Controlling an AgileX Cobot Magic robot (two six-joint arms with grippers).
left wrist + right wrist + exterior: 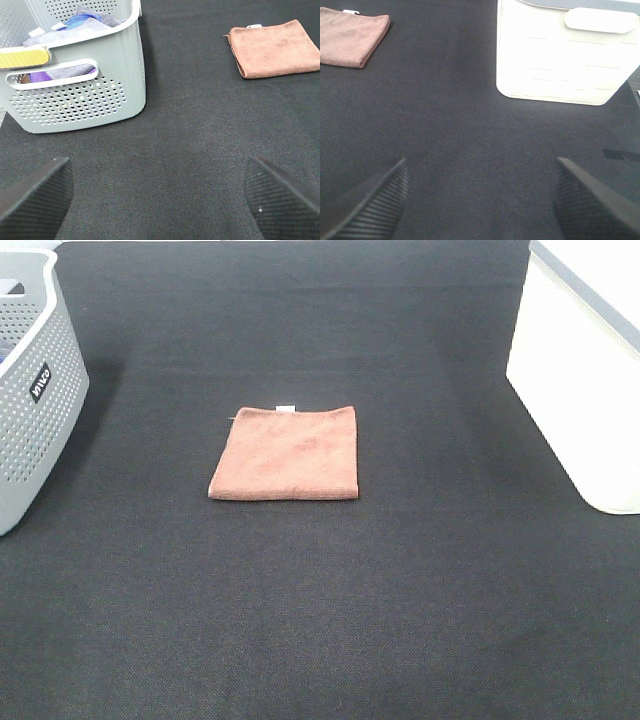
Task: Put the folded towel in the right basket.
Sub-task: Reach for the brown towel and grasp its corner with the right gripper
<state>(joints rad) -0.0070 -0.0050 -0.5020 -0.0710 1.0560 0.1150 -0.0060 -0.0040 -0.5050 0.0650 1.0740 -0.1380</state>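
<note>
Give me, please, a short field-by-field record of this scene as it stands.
towel: folded, reddish-brown, flat at mid-table, untouched
right basket: white, at the right edge; inside not visible
left basket: grey, perforated, holds cloths
mat: black, covers the table
left pincer: open, holding nothing
right pincer: open, holding nothing
task status: towel not yet picked up
</note>
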